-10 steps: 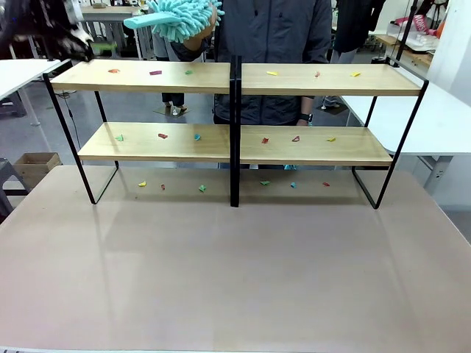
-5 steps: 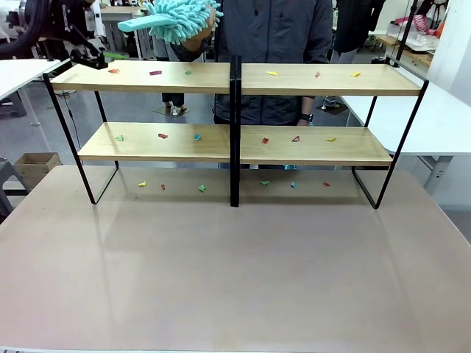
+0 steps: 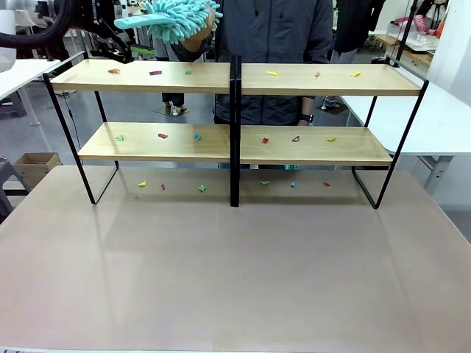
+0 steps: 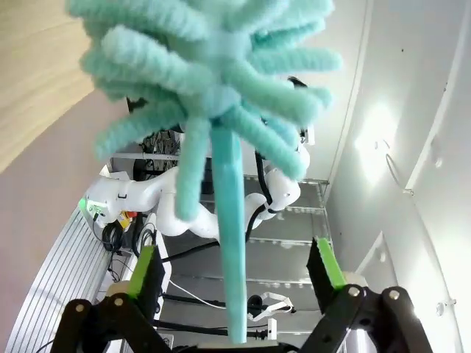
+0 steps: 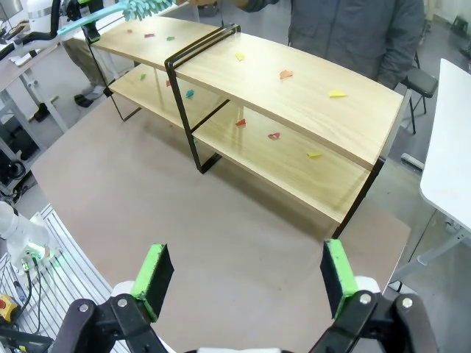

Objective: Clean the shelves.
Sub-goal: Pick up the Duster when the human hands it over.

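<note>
Bright and evenly lit from overhead in the front view, sharp from edge to edge. Dull sheen on the table (image 3: 235, 279), with faint soft shadows and pale reflections of the black posts under the shelves (image 3: 154, 77). Closer and softer in the left wrist view: fluffy duster (image 4: 213, 81) slightly out of focus, washed-out glare on the white surface (image 4: 379, 136) at the right, darker clutter low in the middle. Strong wide-angle bending in the right wrist view: boards bowed into curves, corners stretched, tabletop bright, only weak shadows beneath the lower board.
</note>
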### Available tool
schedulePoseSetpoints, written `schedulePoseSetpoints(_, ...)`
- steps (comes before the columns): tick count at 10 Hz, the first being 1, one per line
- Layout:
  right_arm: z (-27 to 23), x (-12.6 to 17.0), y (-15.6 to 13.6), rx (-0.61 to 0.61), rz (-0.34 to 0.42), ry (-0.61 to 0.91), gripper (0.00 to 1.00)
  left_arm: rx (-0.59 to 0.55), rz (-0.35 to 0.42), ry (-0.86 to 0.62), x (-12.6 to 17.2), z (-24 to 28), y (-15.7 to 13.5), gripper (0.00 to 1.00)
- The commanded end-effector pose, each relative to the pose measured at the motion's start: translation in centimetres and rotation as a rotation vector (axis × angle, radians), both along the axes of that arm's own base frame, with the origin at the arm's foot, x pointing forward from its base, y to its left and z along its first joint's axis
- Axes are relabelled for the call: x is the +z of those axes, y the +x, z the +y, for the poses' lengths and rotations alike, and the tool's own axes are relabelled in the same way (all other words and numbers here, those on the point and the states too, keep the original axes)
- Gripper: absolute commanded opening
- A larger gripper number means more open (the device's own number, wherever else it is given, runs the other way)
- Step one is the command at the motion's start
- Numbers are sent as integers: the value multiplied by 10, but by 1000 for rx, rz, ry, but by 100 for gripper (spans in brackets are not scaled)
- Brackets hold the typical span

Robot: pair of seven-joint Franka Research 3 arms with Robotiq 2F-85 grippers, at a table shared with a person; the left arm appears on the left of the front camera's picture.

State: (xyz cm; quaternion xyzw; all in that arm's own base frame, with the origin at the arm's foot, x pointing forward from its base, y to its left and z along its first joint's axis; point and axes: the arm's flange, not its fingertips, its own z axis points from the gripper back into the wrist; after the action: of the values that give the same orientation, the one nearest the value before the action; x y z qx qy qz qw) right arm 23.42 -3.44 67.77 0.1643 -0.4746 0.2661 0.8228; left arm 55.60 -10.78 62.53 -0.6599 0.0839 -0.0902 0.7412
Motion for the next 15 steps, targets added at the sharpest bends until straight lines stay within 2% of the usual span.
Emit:
schedulePoseSetpoints(1, 0, 0, 0, 7, -1, 3, 100, 20, -28, 24, 4, 4, 3, 100)
schedulePoseSetpoints(3, 0, 0, 0, 7, -1, 3, 100, 44, -48, 38, 5, 4, 3, 100)
schedulePoseSetpoints(4, 0, 0, 0, 7, -1, 3, 100, 59, -89, 65, 4, 3, 2, 74)
schedulePoseSetpoints(5, 0, 0, 0, 7, -1, 3, 100, 52, -88, 61, 5, 1, 1, 40)
schedulePoseSetpoints(6, 0, 0, 0, 7, -1, 3, 100, 59, -104, 69, 6, -1, 1, 14)
schedulePoseSetpoints(7, 0, 0, 0, 7, -1, 3, 100, 66, -131, 61, 6, -2, 1, 0)
schedulePoseSetpoints(10, 0, 0, 0, 7, -1, 3, 100, 88, -183, 75, 6, -1, 0, 2)
schedulePoseSetpoints(11, 0, 0, 0, 7, -1, 3, 100, 93, -198, 79, 6, -1, -1, 0)
schedulePoseSetpoints(15, 0, 0, 0, 7, -1, 3, 100, 91, -231, 57, 7, -1, -3, 0)
